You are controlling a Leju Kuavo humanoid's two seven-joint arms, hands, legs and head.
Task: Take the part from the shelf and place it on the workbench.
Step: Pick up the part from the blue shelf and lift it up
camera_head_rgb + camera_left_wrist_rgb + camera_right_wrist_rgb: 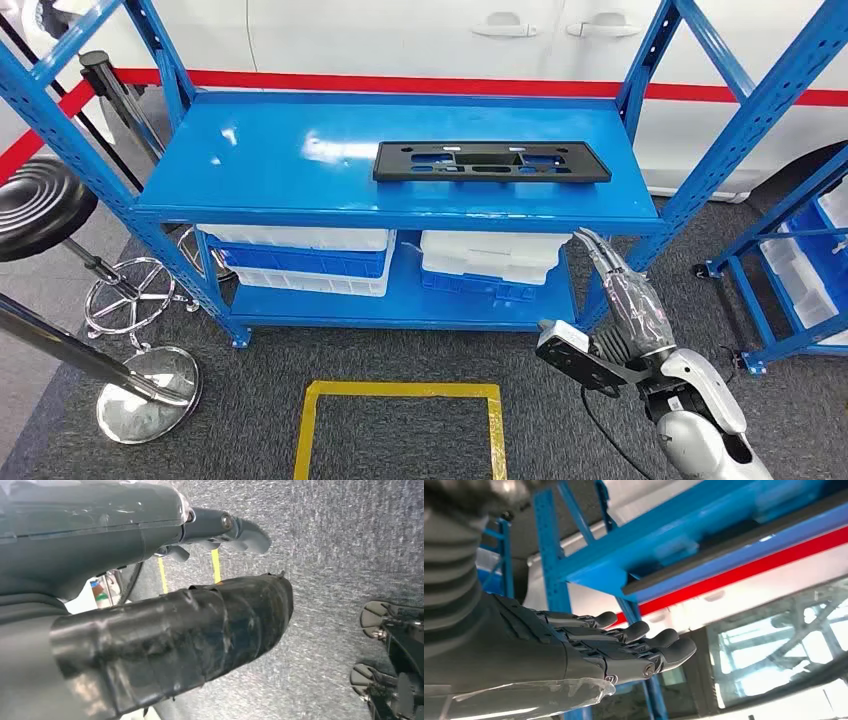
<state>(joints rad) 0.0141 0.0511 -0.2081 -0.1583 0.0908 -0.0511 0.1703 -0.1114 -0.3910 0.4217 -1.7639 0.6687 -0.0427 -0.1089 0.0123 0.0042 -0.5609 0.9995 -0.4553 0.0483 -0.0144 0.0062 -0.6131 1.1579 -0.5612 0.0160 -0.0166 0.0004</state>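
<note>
Scanning from the left: a black stool (35, 205) and a chrome post base (145, 392) stand just beside the blue shelf (250, 150), near its left upright. A yellow floor square (400, 425) marks the carpet in front of the shelf. White bins (300, 258) sit on the lower tier.

The part (490, 162), a flat black slotted plate, lies on the top tier, right of centre, long side parallel to the front edge. Nothing touches it.

The left hand (150, 625) hangs over grey carpet; its thumb is extended and it holds nothing, but how the other fingers lie cannot be told.

The right hand (625, 300) is raised in front of and above the shelf's front right edge, well apart from the part. Its fingers (639, 645) are straight, pressed side by side, and empty.

Risks, as judged:
- The hand sits higher than the top tier; lowering it while reaching in could strike the shelf lip.
- The right upright (745, 120) stands near the reach path, so a wide swing may clip it.
- The part is thin and lies flat; fingers may slide over it or push it backward rather than get under its edge.
</note>
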